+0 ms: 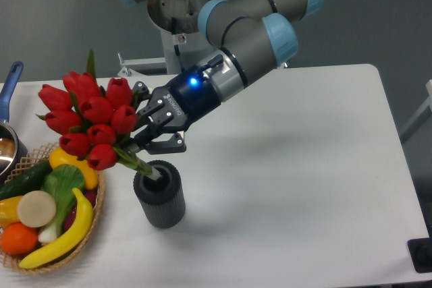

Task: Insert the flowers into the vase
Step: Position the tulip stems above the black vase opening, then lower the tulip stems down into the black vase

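Note:
The flowers [91, 116], a bunch of red tulip buds with green stems, tilt up to the left. Their stem ends reach into the mouth of the vase [160, 195], a small dark grey ribbed cylinder standing upright on the white table. My gripper [143, 134] comes in from the upper right and is shut on the green stems just above the vase mouth. The lower stem ends are visible at the vase mouth.
A wicker basket [100, 202] of toy fruit and vegetables, with a banana [67, 230], sits at the front left, close to the vase. A pot with a blue handle [9, 85] is at the left edge. The table's right edge lies far right.

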Controlling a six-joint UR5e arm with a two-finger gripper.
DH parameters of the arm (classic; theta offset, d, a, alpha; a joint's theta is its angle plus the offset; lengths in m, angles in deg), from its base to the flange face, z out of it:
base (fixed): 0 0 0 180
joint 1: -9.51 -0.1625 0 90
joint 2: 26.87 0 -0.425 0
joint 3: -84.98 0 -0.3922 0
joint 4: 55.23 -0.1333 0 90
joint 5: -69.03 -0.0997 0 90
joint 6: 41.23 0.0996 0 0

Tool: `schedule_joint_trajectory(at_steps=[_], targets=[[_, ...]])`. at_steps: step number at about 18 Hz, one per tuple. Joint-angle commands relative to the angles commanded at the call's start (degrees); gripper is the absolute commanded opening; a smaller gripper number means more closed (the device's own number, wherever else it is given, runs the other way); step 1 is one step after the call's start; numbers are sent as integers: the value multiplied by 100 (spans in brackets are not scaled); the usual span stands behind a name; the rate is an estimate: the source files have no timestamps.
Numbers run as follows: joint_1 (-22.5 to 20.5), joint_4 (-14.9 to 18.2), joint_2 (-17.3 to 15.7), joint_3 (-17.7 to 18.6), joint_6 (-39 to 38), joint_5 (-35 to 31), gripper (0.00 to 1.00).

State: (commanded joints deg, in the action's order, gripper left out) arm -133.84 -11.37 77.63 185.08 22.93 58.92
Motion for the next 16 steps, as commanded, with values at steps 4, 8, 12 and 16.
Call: schedule_joint_trajectory(at_steps=[4,8,12,16], targets=[[-17,9,88,27,149,0,25],[-35,9,228,254,456,0,25],[-70,9,308,509,501,-26,27],[-149,9,378,563,519,-44,28]])
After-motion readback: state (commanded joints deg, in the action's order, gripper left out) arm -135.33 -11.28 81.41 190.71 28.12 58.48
